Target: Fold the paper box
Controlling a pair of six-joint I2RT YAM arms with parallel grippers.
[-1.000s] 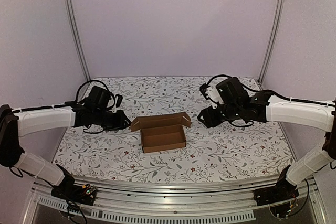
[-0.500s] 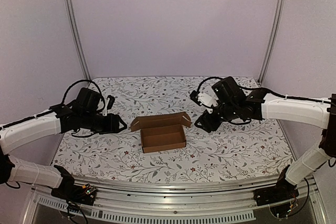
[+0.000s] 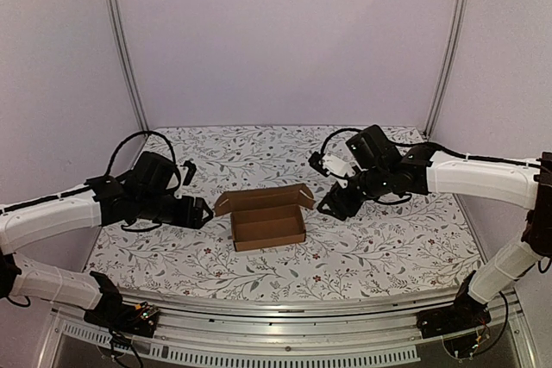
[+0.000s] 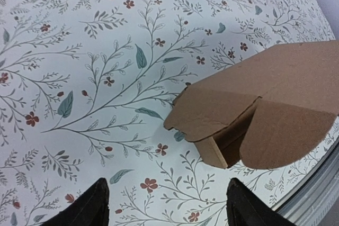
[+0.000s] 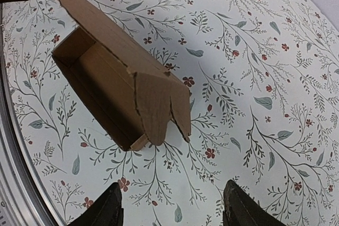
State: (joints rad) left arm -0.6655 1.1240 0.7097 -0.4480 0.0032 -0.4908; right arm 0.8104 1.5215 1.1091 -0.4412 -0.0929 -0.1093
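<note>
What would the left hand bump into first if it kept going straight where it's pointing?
Most likely the paper box. The open left hand points at its near end flap, with only tablecloth between. It might just slip under it; depth is unclear.

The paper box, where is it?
In the top view, the paper box sits mid-table on the flowery cloth, between the left gripper and the right gripper.
</note>
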